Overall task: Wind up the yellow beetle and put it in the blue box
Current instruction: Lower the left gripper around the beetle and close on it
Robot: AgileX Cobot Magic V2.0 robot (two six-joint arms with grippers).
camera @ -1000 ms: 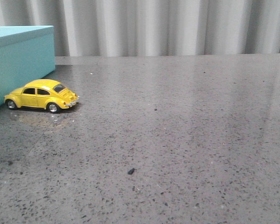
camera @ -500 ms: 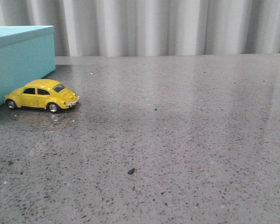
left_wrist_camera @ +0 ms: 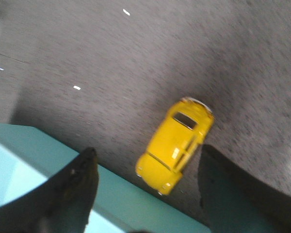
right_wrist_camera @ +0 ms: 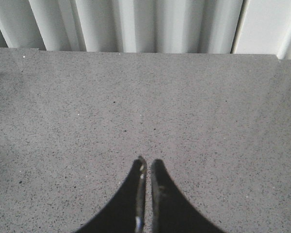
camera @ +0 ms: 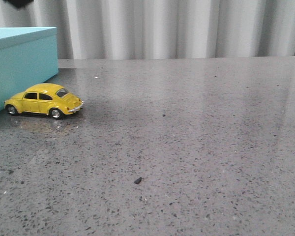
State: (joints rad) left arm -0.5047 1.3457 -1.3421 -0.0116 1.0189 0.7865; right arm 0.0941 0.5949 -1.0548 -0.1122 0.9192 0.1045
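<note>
The yellow beetle (camera: 43, 101) stands on its wheels on the grey table, right beside the blue box (camera: 20, 61) at the far left. In the left wrist view the yellow beetle (left_wrist_camera: 177, 138) lies below and between the spread fingers, with the blue box (left_wrist_camera: 34, 167) edge beside it. My left gripper (left_wrist_camera: 146, 160) is open and well above the car, touching nothing. A dark bit of that arm (camera: 18, 3) shows at the front view's top edge. My right gripper (right_wrist_camera: 148, 164) is shut on nothing, over bare table.
The speckled grey table (camera: 187, 137) stretches to the right of the car. A small dark speck (camera: 137, 180) lies near the front. A pleated grey curtain (camera: 177, 27) hangs behind the table's back edge.
A dark part of the left arm has come into the front view at the top left. The car and the box have not moved.
</note>
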